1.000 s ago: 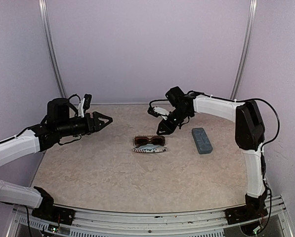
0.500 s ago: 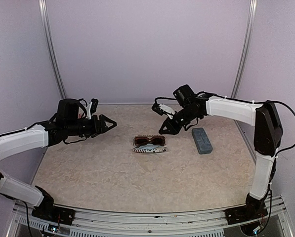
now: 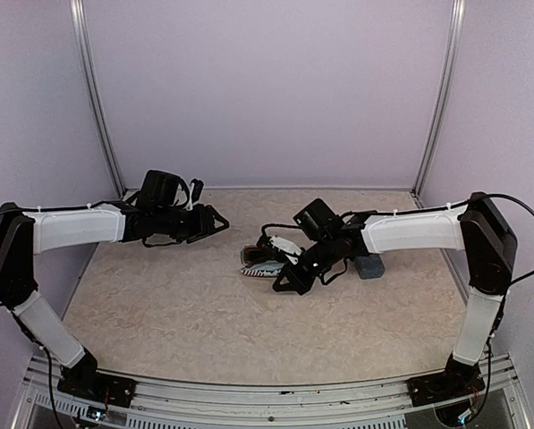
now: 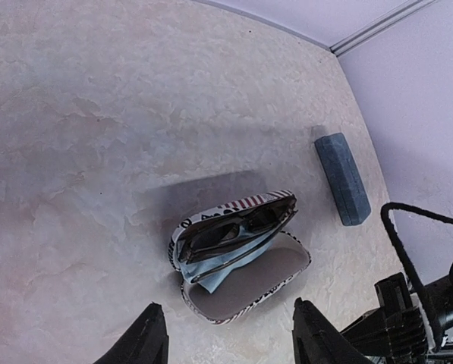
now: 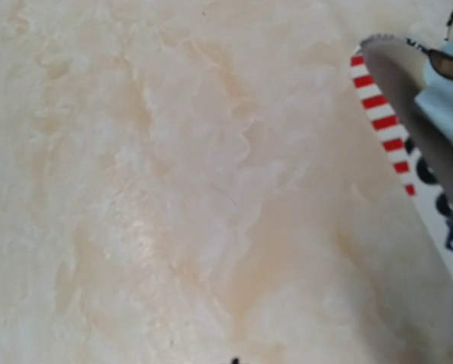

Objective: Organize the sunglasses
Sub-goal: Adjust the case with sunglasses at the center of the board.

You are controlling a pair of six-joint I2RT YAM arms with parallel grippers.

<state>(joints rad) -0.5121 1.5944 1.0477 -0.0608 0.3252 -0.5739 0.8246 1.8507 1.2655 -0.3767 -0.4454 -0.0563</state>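
One pair of sunglasses (image 4: 230, 227) lies in the open striped case (image 4: 182, 235), centre of the left-wrist frame. The left tool (image 4: 228, 322) hangs half open, empty. The right tool (image 3: 284, 279) sits low beside the case, its jaws shut. I'd catch the lid (image 4: 249, 287) by its rim, sparing the blue cloth (image 4: 220, 265).

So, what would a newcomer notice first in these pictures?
The open striped case in the middle of the table, with dark sunglasses lying inside it. The right gripper is low beside it, the left gripper hangs open further off, and a blue-grey case lies apart.
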